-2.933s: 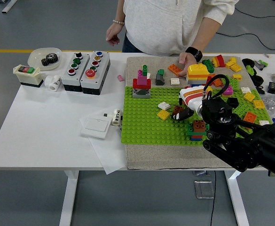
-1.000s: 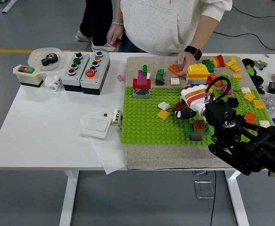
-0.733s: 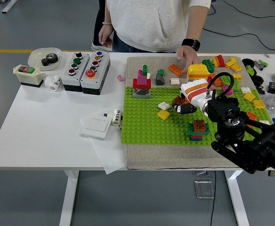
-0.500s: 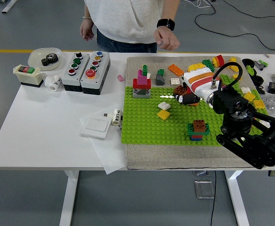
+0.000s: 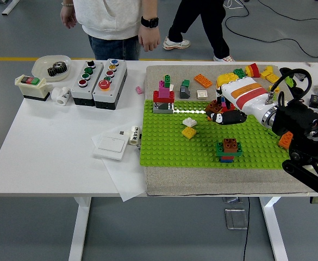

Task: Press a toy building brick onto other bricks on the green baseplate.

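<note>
Right hand [image 5: 222,110] lifted toward 1 o'clock off brick stack [image 5: 228,149] on green baseplate [image 5: 169,142], fingers curled round brown brick [image 5: 215,106].

A bright green studded plastic baseplate [image 5: 169,147] is laid on a beige mat [image 5: 164,182]; grey push-button boxes [image 5: 99,76] are set well to its left.

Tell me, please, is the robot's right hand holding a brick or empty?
Holding one: the right hand has its fingers curled around a brown brick above the green baseplate.
</note>
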You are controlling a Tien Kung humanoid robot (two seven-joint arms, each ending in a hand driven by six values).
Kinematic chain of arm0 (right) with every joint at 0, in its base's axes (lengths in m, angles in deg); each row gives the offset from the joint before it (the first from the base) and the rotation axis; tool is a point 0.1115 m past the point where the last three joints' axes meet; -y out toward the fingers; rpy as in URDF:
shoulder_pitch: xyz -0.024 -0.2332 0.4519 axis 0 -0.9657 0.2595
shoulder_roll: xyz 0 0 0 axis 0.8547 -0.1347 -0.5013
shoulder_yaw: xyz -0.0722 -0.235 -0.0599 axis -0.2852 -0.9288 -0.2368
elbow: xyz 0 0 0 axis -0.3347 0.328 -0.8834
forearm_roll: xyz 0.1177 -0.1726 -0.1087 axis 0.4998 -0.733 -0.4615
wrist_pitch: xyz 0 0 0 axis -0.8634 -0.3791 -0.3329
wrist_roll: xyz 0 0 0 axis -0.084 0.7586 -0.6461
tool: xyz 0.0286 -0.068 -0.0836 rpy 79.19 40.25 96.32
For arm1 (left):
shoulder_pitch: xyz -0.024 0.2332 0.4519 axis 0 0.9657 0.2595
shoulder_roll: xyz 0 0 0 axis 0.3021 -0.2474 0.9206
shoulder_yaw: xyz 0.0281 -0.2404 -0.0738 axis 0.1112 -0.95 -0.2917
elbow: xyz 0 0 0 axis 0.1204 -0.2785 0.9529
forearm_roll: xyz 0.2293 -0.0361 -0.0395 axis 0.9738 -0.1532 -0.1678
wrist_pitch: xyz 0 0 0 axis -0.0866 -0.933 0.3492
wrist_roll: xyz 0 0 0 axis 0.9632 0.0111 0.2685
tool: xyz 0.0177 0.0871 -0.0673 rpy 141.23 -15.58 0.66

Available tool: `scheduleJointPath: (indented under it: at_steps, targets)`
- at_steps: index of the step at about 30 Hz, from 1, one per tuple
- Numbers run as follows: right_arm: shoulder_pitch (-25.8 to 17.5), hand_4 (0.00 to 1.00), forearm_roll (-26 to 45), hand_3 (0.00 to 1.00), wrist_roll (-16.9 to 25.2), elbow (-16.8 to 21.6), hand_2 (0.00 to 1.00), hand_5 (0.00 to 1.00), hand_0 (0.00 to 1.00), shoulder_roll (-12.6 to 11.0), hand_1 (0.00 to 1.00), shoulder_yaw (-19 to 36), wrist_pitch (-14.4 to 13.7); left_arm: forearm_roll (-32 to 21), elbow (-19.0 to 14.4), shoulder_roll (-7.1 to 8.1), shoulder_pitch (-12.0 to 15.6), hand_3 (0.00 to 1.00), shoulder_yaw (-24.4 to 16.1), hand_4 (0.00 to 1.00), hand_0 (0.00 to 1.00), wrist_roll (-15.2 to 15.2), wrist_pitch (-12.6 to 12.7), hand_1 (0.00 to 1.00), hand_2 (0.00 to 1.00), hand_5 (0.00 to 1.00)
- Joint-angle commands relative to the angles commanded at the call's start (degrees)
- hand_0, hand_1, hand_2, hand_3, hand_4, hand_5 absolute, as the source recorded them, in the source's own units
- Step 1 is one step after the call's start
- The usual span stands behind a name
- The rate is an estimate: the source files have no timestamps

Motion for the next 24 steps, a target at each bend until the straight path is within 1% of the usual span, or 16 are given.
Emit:
scheduleJointPath:
  at_steps: [1, 3, 5, 6, 7, 11, 12, 14, 15, 17, 18, 23, 24]
  targets:
    - [0.0, 0.643, 0.0, 0.342, 0.1, 0.1, 0.328, 0.431, 0.247, -0.1, 0.233, 0.0, 0.0, 0.0, 0.0, 0.00, 0.0, 0.771, 0.0, 0.800, 0.455, 0.0, 0.0, 0.567, 0.722, 0.807]
    - [-1.5, 0.643, -1.0, 0.342, 3.7, 2.1, 0.328, 0.431, 0.247, -2.5, 0.233, -0.7, -1.6, 0.3, 0.0, -0.07, 0.2, 0.771, -0.3, 0.800, 0.455, 0.1, 0.0, 0.567, 0.722, 0.807]
    - [-2.0, 0.643, -1.8, 0.342, 5.8, 2.7, 0.328, 0.431, 0.247, -3.5, 0.233, -1.0, -2.3, 0.5, 0.0, -0.10, 0.3, 0.771, -0.4, 0.800, 0.455, 0.2, 0.0, 0.567, 0.722, 0.807]
    - [-2.2, 0.650, -2.4, 0.320, 7.0, 2.9, 0.312, 0.426, 0.224, -3.8, 0.195, -1.1, -2.6, 0.6, 0.0, -0.11, 0.3, 0.771, -0.5, 0.799, 0.455, 0.2, 0.1, 0.568, 0.722, 0.808]
    - [-2.6, 0.650, -3.7, 0.320, 8.4, 3.1, 0.312, 0.426, 0.224, -4.3, 0.195, -1.1, -3.1, 0.8, 0.0, -0.12, 0.4, 0.771, -0.6, 0.799, 0.455, 0.3, 0.1, 0.568, 0.722, 0.808]
    - [-3.6, 0.650, -6.5, 0.320, 11.3, 3.8, 0.312, 0.426, 0.224, -5.3, 0.195, -0.8, -3.8, 1.4, 0.0, -0.16, 0.5, 0.771, -1.0, 0.799, 0.455, 0.5, 0.1, 0.568, 0.722, 0.808]
    - [-3.6, 0.642, -6.7, 0.327, 11.6, 3.8, 0.315, 0.433, 0.220, -5.4, 0.196, -0.8, -3.8, 1.4, 0.0, -0.16, 0.5, 0.769, -1.0, 0.799, 0.455, 0.5, 0.1, 0.569, 0.724, 0.809]
    - [-4.3, 0.642, -6.4, 0.327, 13.7, 4.3, 0.315, 0.433, 0.220, -6.3, 0.196, -0.5, -4.6, 1.6, 0.0, -0.20, 0.6, 0.769, -1.2, 0.799, 0.455, 0.6, 0.1, 0.569, 0.724, 0.809]
    - [-4.4, 0.642, -6.3, 0.327, 14.0, 4.3, 0.315, 0.433, 0.220, -6.4, 0.196, -0.5, -4.7, 1.6, 0.0, -0.21, 0.6, 0.769, -1.2, 0.799, 0.455, 0.6, 0.1, 0.569, 0.724, 0.809]
    - [-4.4, 0.642, -5.2, 0.327, 16.6, 3.8, 0.315, 0.433, 0.220, -7.1, 0.196, -0.5, -5.6, 1.7, 0.0, -0.23, 0.6, 0.769, -1.3, 0.799, 0.455, 0.6, 0.2, 0.569, 0.724, 0.809]
    - [-4.3, 0.635, -5.0, 0.355, 17.0, 3.7, 0.333, 0.438, 0.237, -7.2, 0.217, -0.5, -5.7, 1.7, 0.0, -0.24, 0.6, 0.769, -1.3, 0.798, 0.455, 0.6, 0.2, 0.571, 0.725, 0.810]
    - [-4.1, 0.635, -3.8, 0.355, 22.1, 1.7, 0.333, 0.438, 0.237, -8.3, 0.217, -0.5, -7.9, 1.8, 0.0, -0.20, 0.6, 0.769, -1.3, 0.798, 0.455, 0.6, 0.2, 0.571, 0.725, 0.810]
    - [-4.0, 0.632, -3.7, 0.384, 23.7, 0.8, 0.349, 0.441, 0.249, -8.6, 0.238, -0.6, -8.8, 1.8, 0.0, -0.18, 0.5, 0.769, -1.3, 0.798, 0.456, 0.6, 0.1, 0.572, 0.725, 0.810]
